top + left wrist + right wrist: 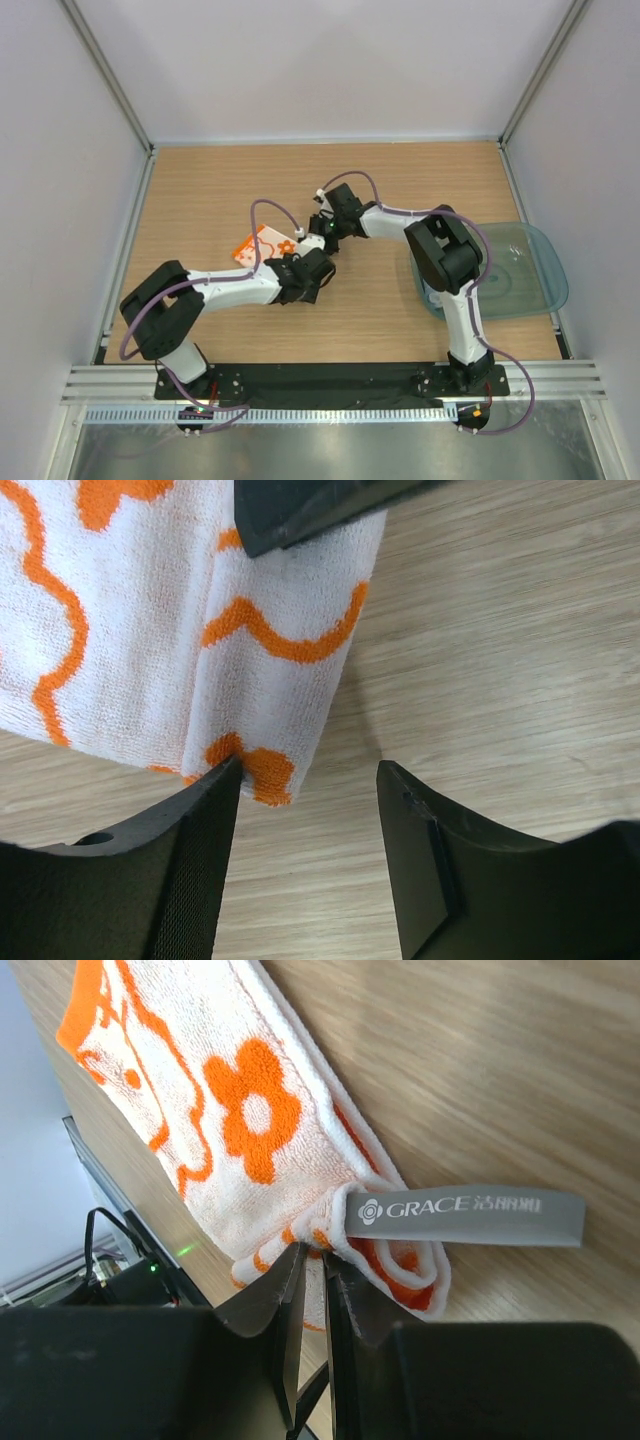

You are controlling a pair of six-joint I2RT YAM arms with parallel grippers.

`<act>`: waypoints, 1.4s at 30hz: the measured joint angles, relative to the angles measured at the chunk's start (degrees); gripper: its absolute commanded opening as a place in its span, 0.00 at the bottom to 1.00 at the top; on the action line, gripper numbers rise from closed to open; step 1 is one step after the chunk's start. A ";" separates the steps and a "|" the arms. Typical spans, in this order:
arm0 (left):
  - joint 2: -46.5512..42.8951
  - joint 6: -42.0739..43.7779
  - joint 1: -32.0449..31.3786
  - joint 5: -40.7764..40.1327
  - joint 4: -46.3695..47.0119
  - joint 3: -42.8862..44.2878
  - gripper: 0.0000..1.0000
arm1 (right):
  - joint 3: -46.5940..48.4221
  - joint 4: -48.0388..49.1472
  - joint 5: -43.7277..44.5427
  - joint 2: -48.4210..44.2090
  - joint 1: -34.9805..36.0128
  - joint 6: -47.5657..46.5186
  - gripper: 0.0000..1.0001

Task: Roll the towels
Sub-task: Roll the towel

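Observation:
A white towel with an orange pattern (pixel 258 245) lies on the wooden table left of centre, with its right end folded over into a loose roll. In the right wrist view the towel (pixel 200 1090) shows a grey "GRACE" label (pixel 460 1216) at the rolled end. My right gripper (pixel 315 1257) is shut on that rolled edge, pinching the cloth between its tips. My left gripper (pixel 310 775) is open just below the towel (pixel 150 630); its left fingertip (pixel 222 785) touches the towel's corner, which reaches in between the jaws, with bare wood in the rest of the gap. Seen from above, the two grippers (pixel 318 262) (pixel 322 230) meet at the towel's right end.
A translucent teal tray (pixel 548 262) sits at the table's right edge, beside the right arm's elbow. White walls with metal posts enclose the table on three sides. The right gripper's dark finger (pixel 300 505) crosses the top of the left wrist view.

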 measured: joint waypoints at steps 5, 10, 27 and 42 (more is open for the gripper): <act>0.00 -0.02 0.00 -0.87 0.28 -0.46 0.59 | 4.85 -2.45 -0.70 2.80 -0.59 -0.81 0.21; 0.44 0.00 0.48 -0.87 0.68 -0.61 0.47 | 9.70 -4.76 -0.68 5.53 -1.46 -1.86 0.21; 2.91 1.38 5.33 3.61 0.81 2.29 0.00 | 18.14 -9.86 0.28 9.97 -5.22 -4.42 0.23; 2.40 -10.03 9.66 33.03 8.15 1.75 0.00 | 11.54 -15.72 1.92 -7.37 -21.62 -7.63 0.53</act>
